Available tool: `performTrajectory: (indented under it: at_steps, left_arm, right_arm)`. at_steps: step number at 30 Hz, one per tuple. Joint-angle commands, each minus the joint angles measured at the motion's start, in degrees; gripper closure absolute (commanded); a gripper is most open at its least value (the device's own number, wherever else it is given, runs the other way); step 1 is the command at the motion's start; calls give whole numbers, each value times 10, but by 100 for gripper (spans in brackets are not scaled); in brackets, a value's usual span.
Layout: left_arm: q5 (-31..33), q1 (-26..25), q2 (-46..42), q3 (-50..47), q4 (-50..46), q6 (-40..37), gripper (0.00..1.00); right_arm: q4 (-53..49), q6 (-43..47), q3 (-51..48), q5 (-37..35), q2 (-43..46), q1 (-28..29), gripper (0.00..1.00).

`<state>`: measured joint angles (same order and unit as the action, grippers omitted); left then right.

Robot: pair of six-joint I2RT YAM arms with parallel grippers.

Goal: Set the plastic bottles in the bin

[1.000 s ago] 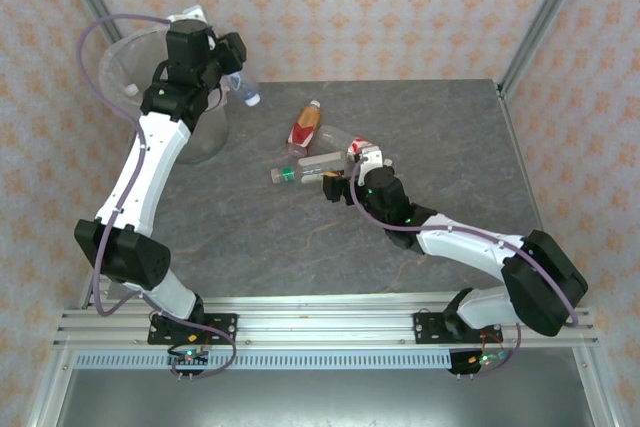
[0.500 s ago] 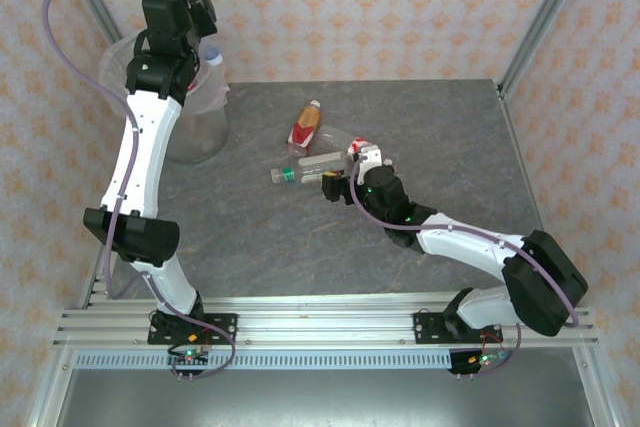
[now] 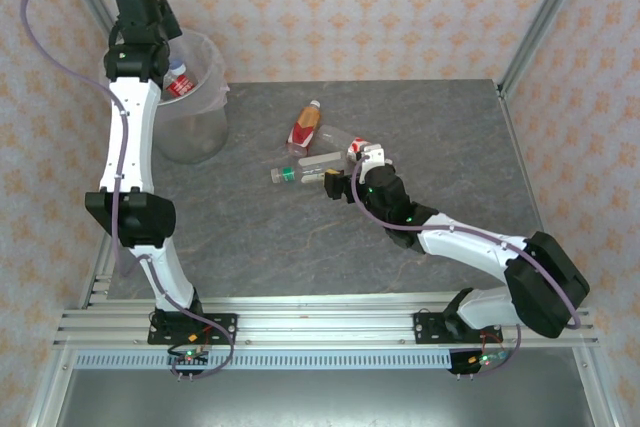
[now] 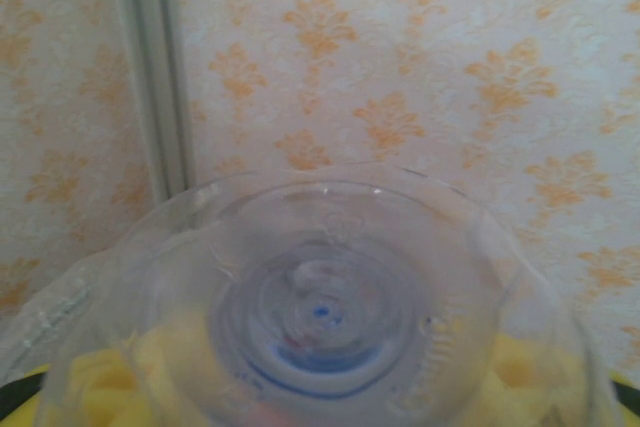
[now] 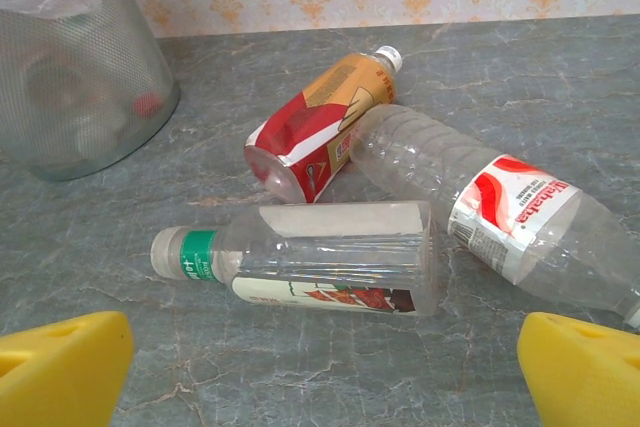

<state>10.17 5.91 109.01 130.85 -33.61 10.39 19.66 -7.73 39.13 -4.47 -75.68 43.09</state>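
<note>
Over the bin (image 3: 205,125), the left hand (image 4: 312,379) grips a clear, red-labelled bottle (image 3: 178,81).

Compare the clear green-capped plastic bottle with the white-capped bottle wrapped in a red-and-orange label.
The green-capped bottle lies nearer the right wrist camera, cap pointing left, mostly bare clear plastic; the red-and-orange bottle lies behind it, cap pointing away right, nearly fully wrapped. Both lie on their sides on the grey table.
</note>
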Motion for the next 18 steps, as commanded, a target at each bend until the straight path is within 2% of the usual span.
performTrajectory:
  at_steps: [1,7,14,18]
  left_arm:
    - [13,22,0,12,-22,-1,49]
    - [17,43,38,13,-50,-2,48]
    - [11,49,62,10,-79,2,45]
    - [10,50,67,10,-116,9,31]
  right_arm:
    - [-6,0,2,-21,9,3,1]
    - [-13,-7,3,-44,5,3,1]
    - [-20,-10,3,-41,6,3,1]
    - [-36,-10,7,-30,7,3,1]
